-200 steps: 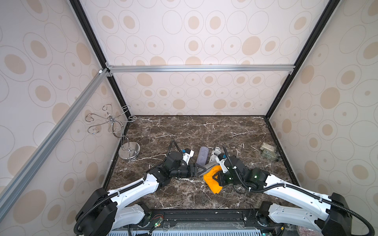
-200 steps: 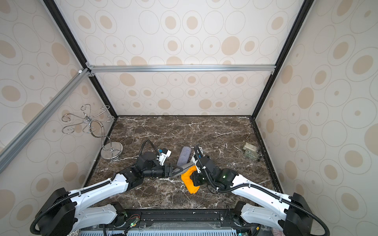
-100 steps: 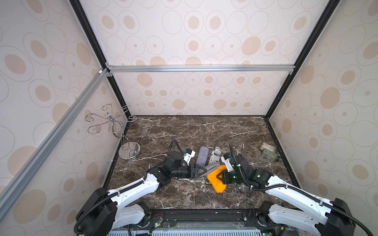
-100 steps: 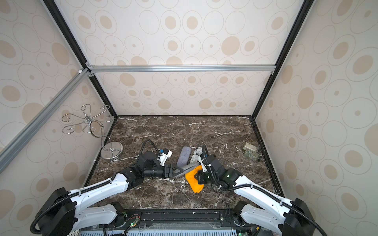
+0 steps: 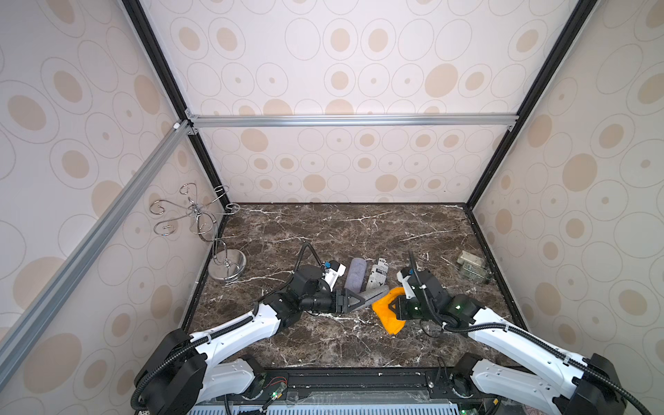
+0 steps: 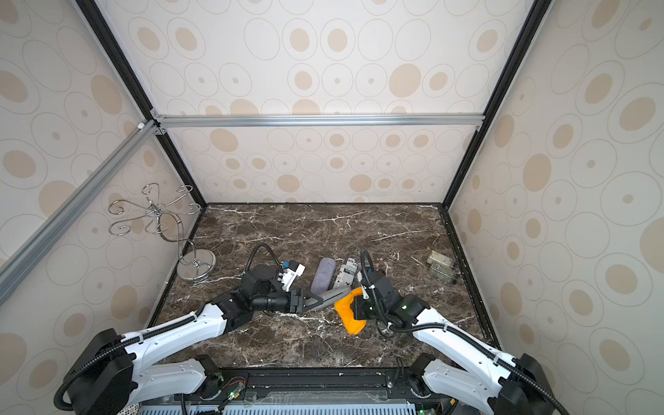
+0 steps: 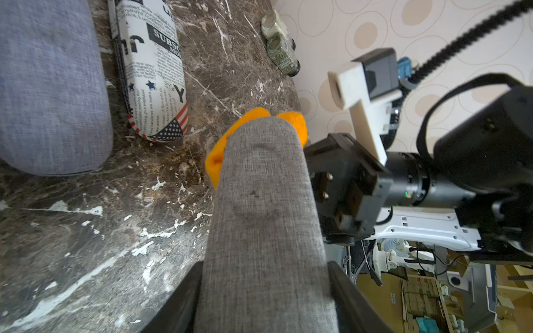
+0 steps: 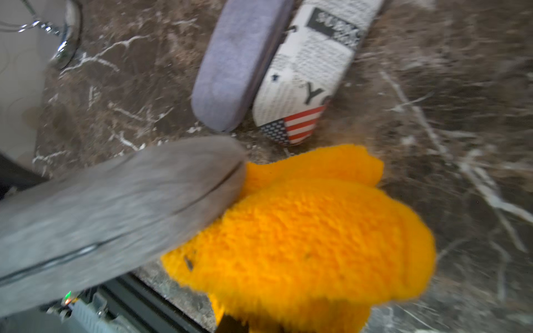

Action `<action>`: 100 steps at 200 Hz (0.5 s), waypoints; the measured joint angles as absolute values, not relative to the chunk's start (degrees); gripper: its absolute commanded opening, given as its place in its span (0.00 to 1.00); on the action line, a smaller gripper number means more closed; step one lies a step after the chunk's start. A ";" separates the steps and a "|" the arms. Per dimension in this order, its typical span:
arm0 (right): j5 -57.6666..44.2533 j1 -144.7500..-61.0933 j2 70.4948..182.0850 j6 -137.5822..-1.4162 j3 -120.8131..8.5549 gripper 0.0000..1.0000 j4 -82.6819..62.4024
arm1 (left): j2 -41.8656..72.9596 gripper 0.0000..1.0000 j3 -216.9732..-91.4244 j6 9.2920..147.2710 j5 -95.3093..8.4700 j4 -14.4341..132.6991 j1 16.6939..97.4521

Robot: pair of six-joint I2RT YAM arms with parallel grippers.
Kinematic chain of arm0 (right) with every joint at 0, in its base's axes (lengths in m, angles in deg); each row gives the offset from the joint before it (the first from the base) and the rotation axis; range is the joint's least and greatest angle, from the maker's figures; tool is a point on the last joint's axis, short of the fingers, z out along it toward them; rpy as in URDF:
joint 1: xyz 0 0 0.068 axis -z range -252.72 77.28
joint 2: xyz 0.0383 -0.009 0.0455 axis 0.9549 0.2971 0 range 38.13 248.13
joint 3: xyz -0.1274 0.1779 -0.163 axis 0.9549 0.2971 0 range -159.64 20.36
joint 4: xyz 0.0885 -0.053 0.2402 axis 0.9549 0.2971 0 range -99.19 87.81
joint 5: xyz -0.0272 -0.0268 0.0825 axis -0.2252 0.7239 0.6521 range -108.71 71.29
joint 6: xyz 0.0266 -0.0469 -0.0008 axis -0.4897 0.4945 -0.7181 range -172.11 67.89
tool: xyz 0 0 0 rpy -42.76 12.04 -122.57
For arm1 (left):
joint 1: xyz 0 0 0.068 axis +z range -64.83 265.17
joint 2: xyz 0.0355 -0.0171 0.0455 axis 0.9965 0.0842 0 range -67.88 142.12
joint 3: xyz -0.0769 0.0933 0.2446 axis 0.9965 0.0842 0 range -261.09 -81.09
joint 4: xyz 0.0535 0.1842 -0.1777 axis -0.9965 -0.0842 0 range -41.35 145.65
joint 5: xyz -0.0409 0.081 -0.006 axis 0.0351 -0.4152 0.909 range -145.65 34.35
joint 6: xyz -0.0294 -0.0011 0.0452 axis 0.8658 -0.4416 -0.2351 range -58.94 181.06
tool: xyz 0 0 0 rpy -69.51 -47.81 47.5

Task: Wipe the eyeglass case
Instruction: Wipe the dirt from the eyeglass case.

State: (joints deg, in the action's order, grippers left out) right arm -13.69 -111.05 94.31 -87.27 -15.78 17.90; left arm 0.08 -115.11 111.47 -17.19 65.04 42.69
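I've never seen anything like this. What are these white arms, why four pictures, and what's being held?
They are two robot arms on a marble tabletop, each ending in a two-finger gripper. Two pictures look down from overhead; two come from cameras on the wrists. The left gripper is shut on a grey eyeglass case; the right gripper is shut on an orange cloth pressed against its end. A lilac case, a newspaper-print case, two small jars and a chrome wire stand rest nearby.

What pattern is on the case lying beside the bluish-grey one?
Newsprint case: black-and-white newspaper text, American flag at one end. Clearest in left wrist view.
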 measured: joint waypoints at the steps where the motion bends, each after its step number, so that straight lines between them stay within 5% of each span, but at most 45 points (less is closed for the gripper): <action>1: -13.67 -110.98 94.26 -87.21 -15.78 0.00 17.95 | 0.08 0.31 -115.11 111.45 -17.17 65.02 42.69; 100: -11.96 -123.64 95.23 -85.74 -18.01 0.00 16.59 | 1.07 0.31 -115.84 106.97 -17.30 64.62 42.32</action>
State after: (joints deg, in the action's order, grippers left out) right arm -11.96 -123.64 95.23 -85.74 -18.01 16.59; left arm 1.07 -115.84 106.97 -17.30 64.62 42.32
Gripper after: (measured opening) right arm 0.130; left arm 0.593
